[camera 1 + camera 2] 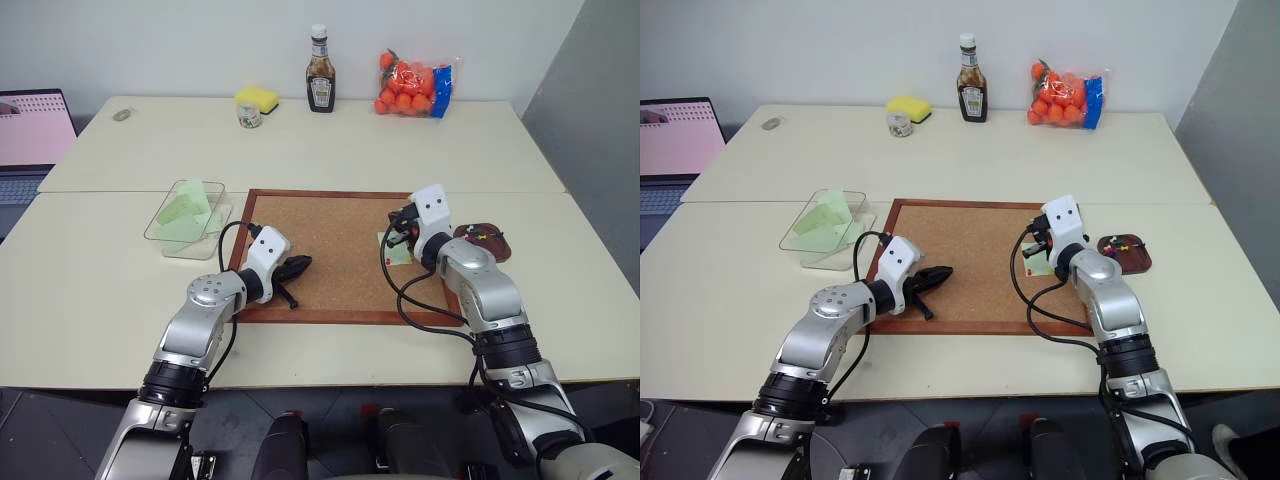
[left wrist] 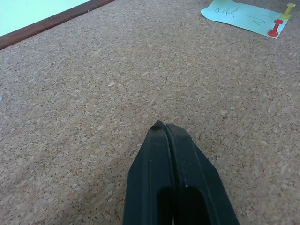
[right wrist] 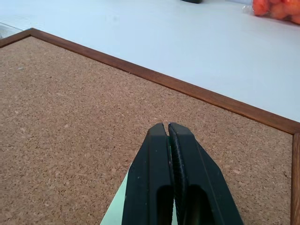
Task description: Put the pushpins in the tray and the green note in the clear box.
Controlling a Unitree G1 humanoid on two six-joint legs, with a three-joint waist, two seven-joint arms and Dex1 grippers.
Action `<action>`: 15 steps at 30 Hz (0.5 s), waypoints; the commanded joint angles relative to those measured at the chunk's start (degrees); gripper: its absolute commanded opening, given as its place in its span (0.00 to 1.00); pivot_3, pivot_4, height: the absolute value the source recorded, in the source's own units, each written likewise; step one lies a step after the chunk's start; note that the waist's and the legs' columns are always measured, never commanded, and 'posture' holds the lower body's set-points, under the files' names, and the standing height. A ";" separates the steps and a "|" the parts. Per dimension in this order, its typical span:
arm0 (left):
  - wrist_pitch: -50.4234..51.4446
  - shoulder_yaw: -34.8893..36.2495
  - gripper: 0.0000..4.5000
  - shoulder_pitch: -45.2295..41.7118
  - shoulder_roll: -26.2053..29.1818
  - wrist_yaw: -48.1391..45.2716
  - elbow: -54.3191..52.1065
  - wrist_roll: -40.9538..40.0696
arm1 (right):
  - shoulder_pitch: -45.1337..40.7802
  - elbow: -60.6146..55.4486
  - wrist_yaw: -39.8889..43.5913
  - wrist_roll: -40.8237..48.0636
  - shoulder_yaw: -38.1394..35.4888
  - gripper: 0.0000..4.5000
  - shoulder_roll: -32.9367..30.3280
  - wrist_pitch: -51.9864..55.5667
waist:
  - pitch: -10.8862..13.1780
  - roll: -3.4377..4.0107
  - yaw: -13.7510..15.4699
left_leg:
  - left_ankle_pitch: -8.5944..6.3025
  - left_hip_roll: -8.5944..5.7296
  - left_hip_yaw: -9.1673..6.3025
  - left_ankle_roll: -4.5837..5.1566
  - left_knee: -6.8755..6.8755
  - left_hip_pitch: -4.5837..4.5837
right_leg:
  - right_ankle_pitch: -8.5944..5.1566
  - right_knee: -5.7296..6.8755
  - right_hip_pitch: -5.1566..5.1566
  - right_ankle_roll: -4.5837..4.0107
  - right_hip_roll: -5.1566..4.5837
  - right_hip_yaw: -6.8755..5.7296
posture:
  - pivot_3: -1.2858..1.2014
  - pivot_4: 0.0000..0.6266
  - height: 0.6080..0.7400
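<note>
Lying just beneath the closed right tool (image 3: 168, 129), the green note (image 2: 243, 16)

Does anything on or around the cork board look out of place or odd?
Nothing spilled or damaged. One green note lies on the cork board with a red pin and a yellow pin stuck in it, while other green slips stand tilted in the clear box.

Bright, even indoor light; soft shadows; sharp focus; no glare.
</note>
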 commanded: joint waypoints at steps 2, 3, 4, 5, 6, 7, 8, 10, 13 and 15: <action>-0.50 -0.96 0.00 1.16 0.43 -0.58 -2.51 0.51 | 3.67 -11.25 -1.16 2.45 -5.88 0.01 -2.91 3.98 | 0.00 0.00 0.10 | 0.00 0.00 0.00 0.00 0.00 -0.02 | 0.00 -0.03 0.00 0.00 -0.01 0.00 | 0.52 0.24 1.00; -0.58 -1.07 0.00 1.26 0.42 -0.63 -2.61 0.52 | 4.91 -12.97 -1.66 2.84 -7.67 0.01 -3.79 4.90 | 0.00 0.00 0.10 | 0.00 -0.01 0.00 0.00 0.00 -0.03 | 0.00 -0.04 0.00 0.00 -0.02 0.01 | 0.52 0.24 1.00; -0.59 -1.11 0.00 1.35 0.42 -0.66 -2.73 0.50 | 5.72 -14.16 -2.05 3.17 -8.81 0.01 -4.38 5.60 | 0.00 0.00 0.13 | 0.00 -0.02 0.01 0.00 0.00 -0.03 | 0.00 -0.04 0.00 0.00 -0.04 0.01 | 0.52 0.24 1.00; -0.65 -1.14 0.00 1.41 0.42 -0.70 -2.75 0.48 | 7.08 -15.59 -2.49 3.43 -10.66 0.01 -5.58 6.47 | 0.00 0.00 0.12 | 0.00 -0.03 0.01 0.00 0.00 -0.02 | -0.01 -0.04 0.01 0.02 -0.04 0.01 | 0.52 0.24 1.00; -0.69 -1.16 0.00 1.42 0.41 -0.73 -2.71 0.47 | 8.26 -16.62 -2.68 3.53 -12.16 0.01 -6.70 7.22 | 0.00 0.00 0.16 | 0.00 -0.02 0.01 0.00 0.00 -0.02 | -0.02 -0.05 0.01 0.04 -0.04 0.01 | 0.52 0.24 1.00; -0.77 -1.17 0.00 1.39 0.41 -0.75 -2.59 0.47 | 9.21 -17.21 -2.72 3.46 -13.15 0.01 -7.70 7.85 | 0.00 0.00 0.16 | 0.00 -0.03 0.00 0.00 -0.01 -0.02 | -0.04 -0.05 0.01 0.05 -0.04 0.00 | 0.52 0.24 1.00; -0.81 -1.17 0.00 1.38 0.42 -0.77 -2.52 0.47 | 9.84 -17.66 -2.78 3.46 -13.74 0.01 -8.34 8.35 | 0.00 0.00 0.16 | 0.00 -0.03 0.01 0.00 -0.02 -0.02 | -0.04 -0.05 0.01 0.06 -0.04 0.01 | 0.52 0.24 1.00; -1.12 -1.25 0.00 1.19 0.45 -0.95 -1.99 0.54 | 11.50 -16.90 -2.86 2.95 -15.06 0.01 -10.33 9.09 | 0.00 0.00 0.13 | 0.00 -0.04 0.02 0.00 -0.01 -0.02 | -0.06 -0.05 0.01 0.09 -0.04 0.02 | 0.52 0.24 1.00; -1.38 -1.40 0.00 0.76 0.38 -1.28 -1.34 0.62 | 12.45 -14.19 -2.70 2.42 -16.00 0.01 -12.34 8.30 | 0.00 0.01 0.08 | 0.00 -0.03 0.04 0.00 -0.01 0.01 | -0.13 -0.04 0.01 0.22 -0.03 0.02 | 0.52 0.24 1.00; -1.46 -1.57 0.00 0.29 0.16 -1.45 -0.92 0.66 | 11.69 -10.92 -3.08 2.02 -16.28 0.01 -12.93 7.24 | 0.00 0.01 0.03 | 0.00 -0.03 0.05 0.00 -0.01 0.02 | -0.15 -0.03 0.01 0.24 -0.03 0.04 | 0.52 0.24 1.00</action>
